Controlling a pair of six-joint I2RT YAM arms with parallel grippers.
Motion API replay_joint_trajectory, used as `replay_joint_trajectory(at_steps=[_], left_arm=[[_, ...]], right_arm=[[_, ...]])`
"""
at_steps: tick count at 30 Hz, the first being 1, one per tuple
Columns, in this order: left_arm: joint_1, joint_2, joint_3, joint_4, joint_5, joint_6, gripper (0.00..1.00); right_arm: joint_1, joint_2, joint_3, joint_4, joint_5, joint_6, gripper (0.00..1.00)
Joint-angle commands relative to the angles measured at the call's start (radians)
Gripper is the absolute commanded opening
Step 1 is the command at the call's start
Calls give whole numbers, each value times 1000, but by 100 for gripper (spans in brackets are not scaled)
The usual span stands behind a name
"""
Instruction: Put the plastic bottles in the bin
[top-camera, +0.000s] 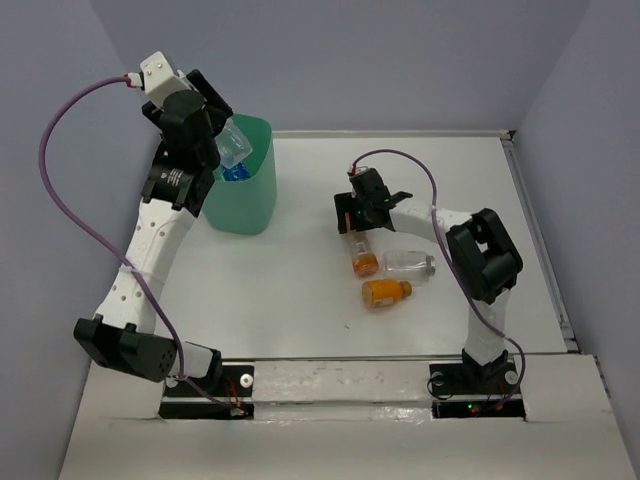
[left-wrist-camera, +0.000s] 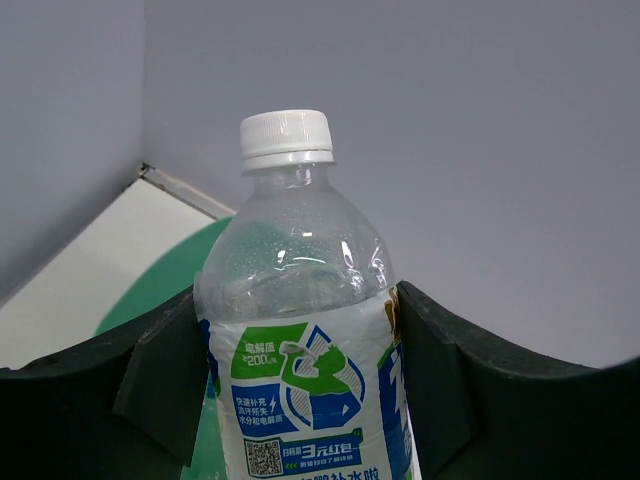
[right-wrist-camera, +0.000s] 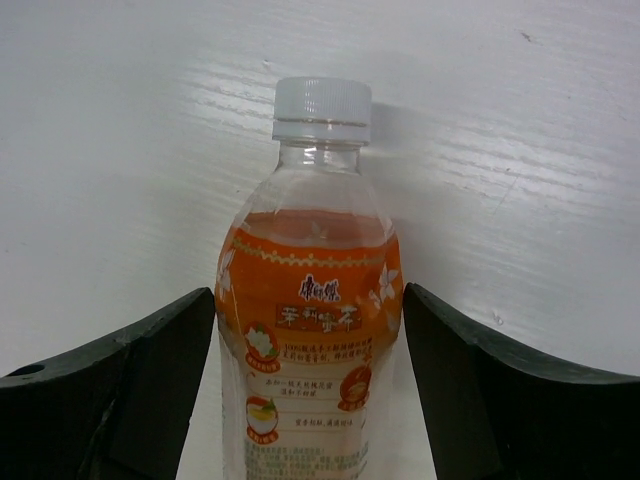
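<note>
Mid-task, with two steps in hand at once.

At upper left of the top view: holding the blue-label bottle (left-wrist-camera: 295, 300) in the left gripper (left-wrist-camera: 300, 390), clamped fairly wide on both sides of its body, white cap pointing away from the wrist, above the mouth of the bin (top-camera: 245, 195). Judged to be at the release point. Next there: open wide and let fall, checking first for the bottle sitting inside the rim rather than over its edge.

At centre right: straddling the orange-label bottle (right-wrist-camera: 310, 280) with the right gripper (right-wrist-camera: 308, 380), set fairly wide, one finger on either side of the label. Lying flat on the worktop (top-camera: 300, 290), white cap away from the wrist. Cannot tell firm grip from mere near-contact; seemingly a hair apart on the right side. Next here: close fully on the label, lift clear, carry left to the bin.

Yet to collect, just below and right of that gripper: a clear bottle (top-camera: 408, 263) and an orange bottle (top-camera: 385, 292), both lying on the worktop, near each other but apart.
</note>
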Motion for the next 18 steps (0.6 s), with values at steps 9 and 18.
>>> replay_joint_trajectory(at_steps=[9,18], left_arm=[[76,237,41,293,-221,188,54],[73,256,-68,428,-227,211,71]], right_arm=[[-4,4,92,53,-39,-4,43],[-4,-232,58,165,-106,2,32]])
